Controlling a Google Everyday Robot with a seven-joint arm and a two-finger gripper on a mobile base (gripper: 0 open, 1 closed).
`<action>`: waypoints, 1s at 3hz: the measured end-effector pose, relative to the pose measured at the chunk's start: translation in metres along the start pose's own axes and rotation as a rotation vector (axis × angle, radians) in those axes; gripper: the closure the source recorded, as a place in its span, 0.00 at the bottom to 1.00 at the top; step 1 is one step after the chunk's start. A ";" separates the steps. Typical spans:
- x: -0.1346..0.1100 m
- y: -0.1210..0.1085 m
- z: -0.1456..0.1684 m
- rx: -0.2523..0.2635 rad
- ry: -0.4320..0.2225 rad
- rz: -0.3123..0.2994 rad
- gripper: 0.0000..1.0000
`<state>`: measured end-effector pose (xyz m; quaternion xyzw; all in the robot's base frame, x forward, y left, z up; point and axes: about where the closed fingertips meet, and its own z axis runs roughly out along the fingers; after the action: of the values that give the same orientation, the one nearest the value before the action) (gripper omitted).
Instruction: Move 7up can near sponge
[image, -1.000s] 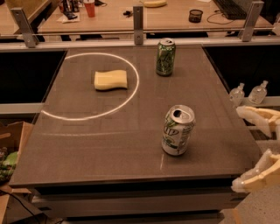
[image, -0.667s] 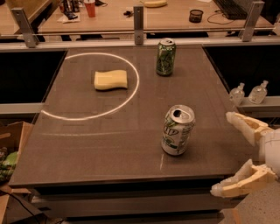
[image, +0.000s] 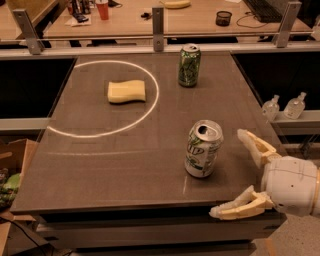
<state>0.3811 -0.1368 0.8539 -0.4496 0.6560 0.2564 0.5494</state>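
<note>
The 7up can (image: 203, 148), silver-white with a green logo and an open silver top, stands upright near the front right of the dark table (image: 100, 165). The pale yellow sponge (image: 127, 91) lies flat inside a white circle at the back left, well away from the can. My gripper (image: 231, 172) is at the front right corner, just right of the can and not touching it. Its two cream fingers are spread wide and open, one finger (image: 255, 146) beside the can and one at the table's front edge. It holds nothing.
A darker all-green patterned can (image: 189, 65) stands upright at the back of the table, right of the circle. A metal rail with posts (image: 158, 22) runs along the back edge. Two small bottles (image: 284, 106) stand on a ledge to the right. A cardboard box (image: 10, 175) sits at the lower left.
My gripper has moved left, from beyond the table's right edge to close beside the 7up can. The cans and the sponge have not moved.
</note>
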 end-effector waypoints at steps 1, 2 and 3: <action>0.010 -0.006 0.018 0.033 -0.029 0.041 0.00; 0.011 -0.017 0.031 0.057 -0.053 0.093 0.00; 0.007 -0.031 0.038 0.065 -0.072 0.124 0.00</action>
<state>0.4269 -0.1213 0.8420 -0.3804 0.6703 0.2846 0.5702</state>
